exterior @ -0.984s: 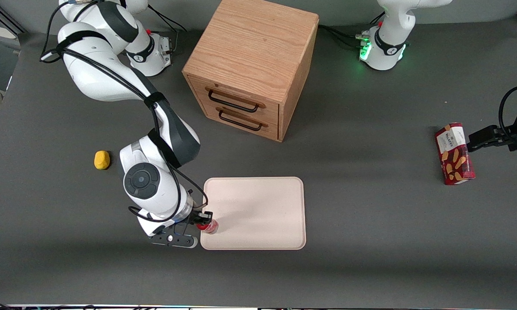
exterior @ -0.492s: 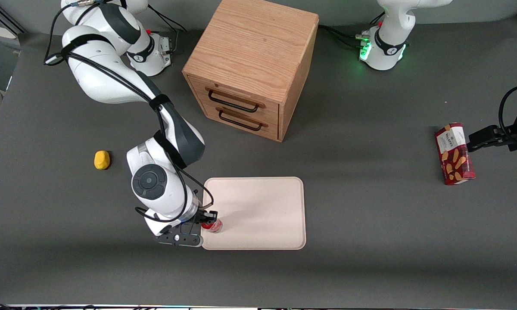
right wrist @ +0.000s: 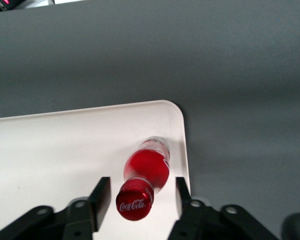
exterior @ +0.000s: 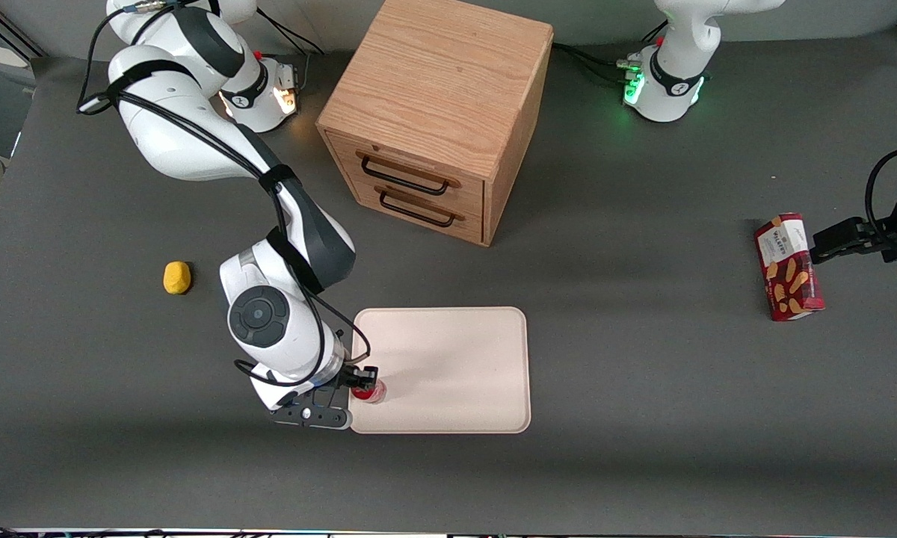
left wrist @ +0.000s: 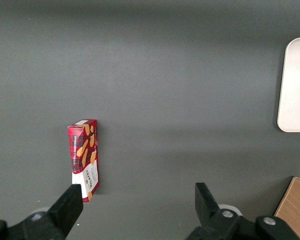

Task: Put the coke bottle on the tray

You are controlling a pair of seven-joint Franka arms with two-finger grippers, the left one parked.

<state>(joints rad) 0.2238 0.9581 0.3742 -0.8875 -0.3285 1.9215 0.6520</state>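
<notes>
- Front view, compared with a second earlier, showed the right arm shifted a little toward the tray [exterior: 448, 366], carrying the coke bottle [exterior: 368, 390] inward from the rim. Over the last half second the arm and bottle barely moved at all.
- In that same half second the light at the working arm's base turned from dark to amber.
- The coke bottle stood on the tray floor, just inside the rim. Reading the front view as a dial centred on the tray, it was near the eight o'clock corner.
- The right wrist view showed the gripper [right wrist: 140, 191] straddling the bottle's red cap, its fingers spread a little wider than the cap. A sliver of tray [right wrist: 65, 150] showed on each side, so neither pad seemed to touch the coke bottle [right wrist: 147, 167].
- I judged that the bottle had been let go and stood on its own, so the placing looked essentially done. What remained was a straight lift clear, since any sideways drift could clip the cap and topple the bottle over the nearby rim.
- The arm reached down from about eleven o'clock of the tray, elbow high and forearm sloping toward the front camera. The wrist pointed nearly straight down, with the gripper [exterior: 359, 382] low over the tray's edge.
- Elsewhere on the same dial, the wooden cabinet [exterior: 433, 112] stood at twelve o'clock, the yellow lump [exterior: 176, 277] at ten and the biscuit box [exterior: 788, 267] toward three, all well apart from the tray.
</notes>
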